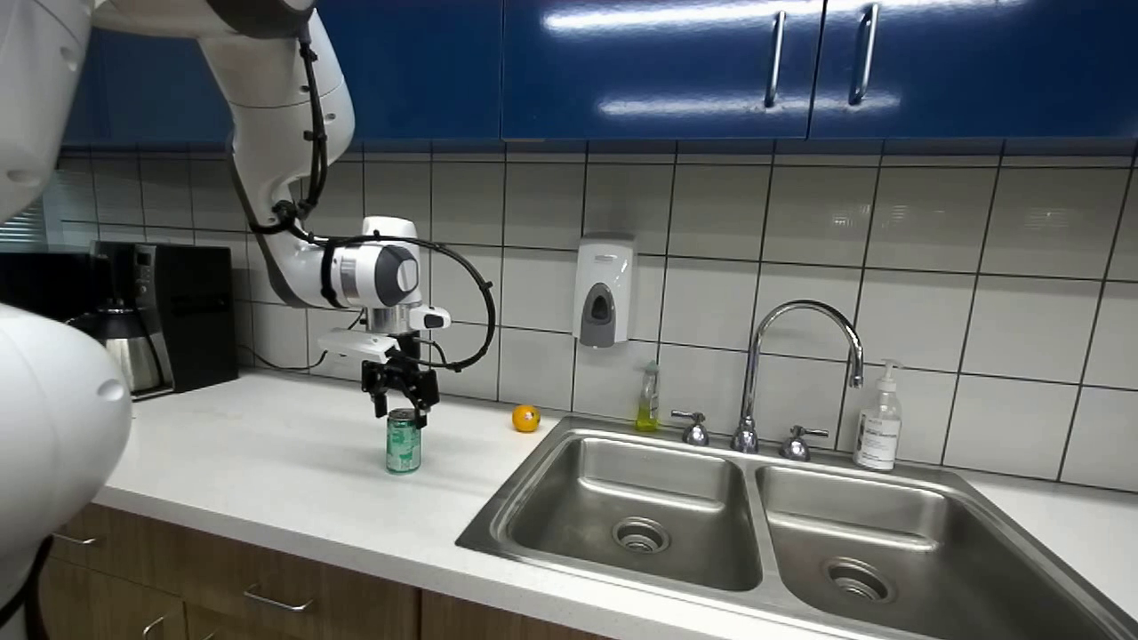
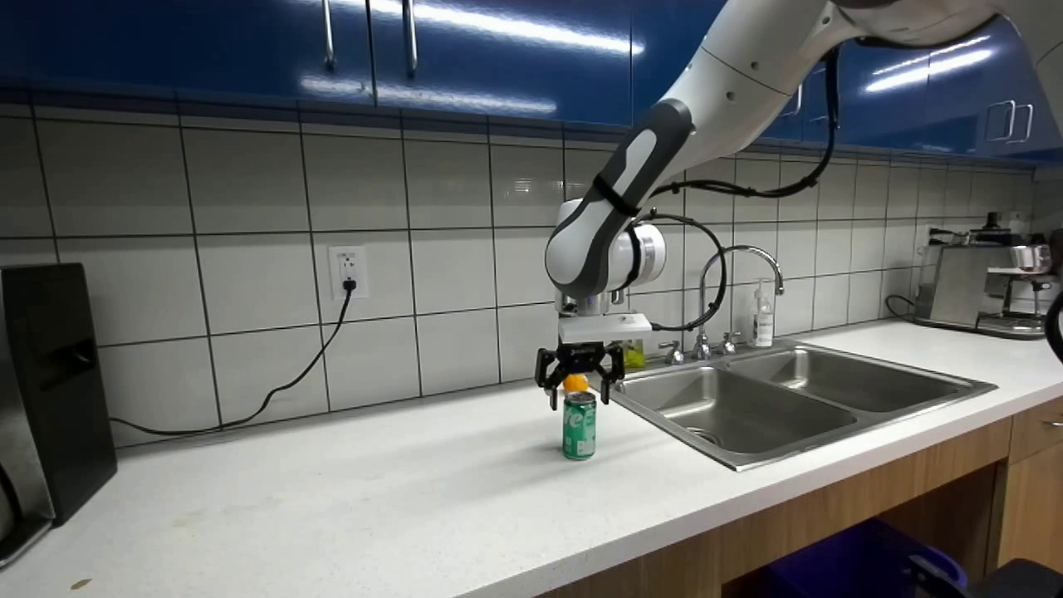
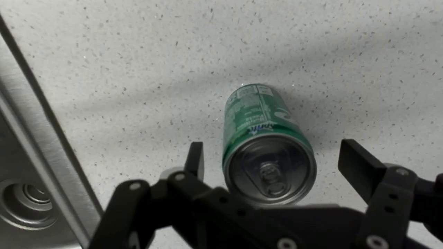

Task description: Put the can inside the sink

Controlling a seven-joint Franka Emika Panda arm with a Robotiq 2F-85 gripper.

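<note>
The green can (image 1: 404, 446) stands upright on the white counter; it also shows in an exterior view (image 2: 579, 432). In the wrist view the can (image 3: 261, 114) has its silvery top towards me. My gripper (image 1: 401, 416) points down just above the can and shows in an exterior view (image 2: 579, 401). In the wrist view the gripper (image 3: 275, 157) is open, one finger on each side of the can's top, with a gap on both sides. The steel double-basin sink (image 1: 756, 507) lies beside the can; its rim shows in an exterior view (image 2: 776, 453) and the wrist view (image 3: 20, 90).
A small orange round object (image 1: 525, 419) lies near the wall, between can and sink. The chrome faucet (image 1: 805, 305), a green soap bottle (image 1: 648, 400) and a pump bottle (image 1: 878, 436) stand along the sink's back. A black coffee machine (image 1: 191, 311) stands at the counter's far end.
</note>
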